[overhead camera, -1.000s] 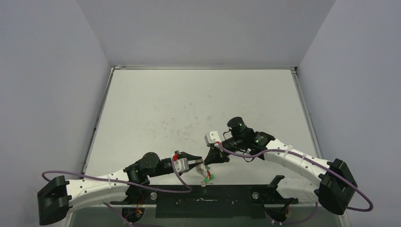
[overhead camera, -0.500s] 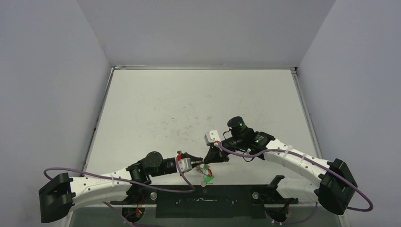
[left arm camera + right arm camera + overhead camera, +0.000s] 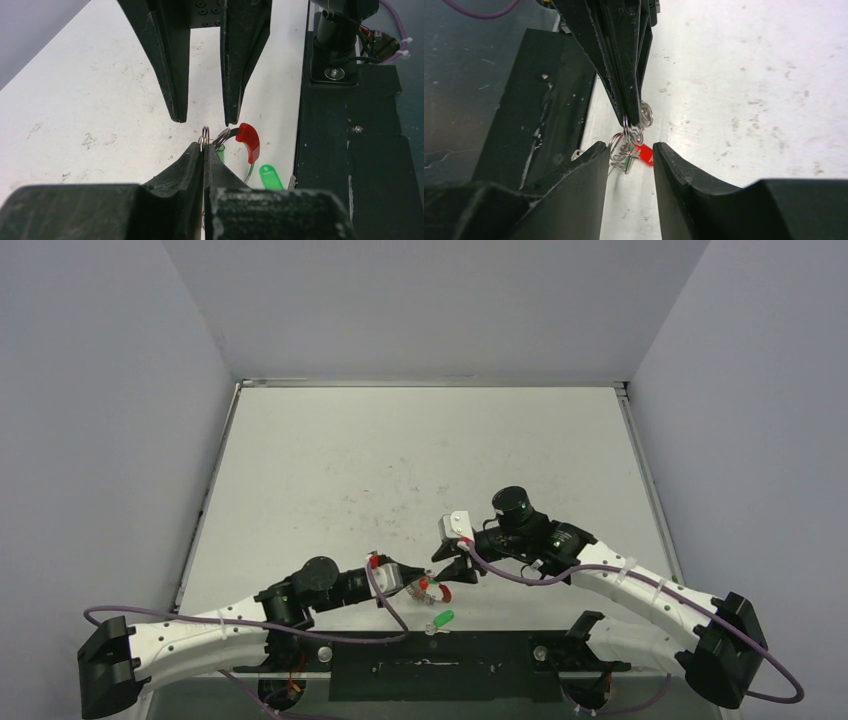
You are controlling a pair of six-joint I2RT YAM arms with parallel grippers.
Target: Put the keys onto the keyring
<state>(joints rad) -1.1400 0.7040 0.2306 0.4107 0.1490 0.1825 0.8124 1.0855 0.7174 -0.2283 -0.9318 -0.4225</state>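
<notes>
Surface: white, scuffed table [image 3: 400,460] enclosed by plain grey walls [image 3: 110,420], with a black base plate [image 3: 350,150] along its near edge.
Left gripper [image 3: 204,148]: jaws pressed together, pinching thin silvery wire loops at the very tips, well above the near part of the table.
Keyring [image 3: 222,134]: held in the left gripper's tips; its silvery arc curves out to the right of them and runs into the red sleeve [image 3: 248,141], which hangs toward the base plate.
Right gripper [image 3: 202,119]: facing the left gripper tip to tip, fingers spread with a clear gap and nothing between them, just short of the held loops.
Loose key [image 3: 271,176]: green head lying flat on the table, just beside the edge of the base plate and below the red sleeve, apart from both grippers.
Second key [image 3: 220,152]: only a sliver of green shows behind the left fingers; it seems to hang among the loops, though the wrist views do not settle that.
</notes>
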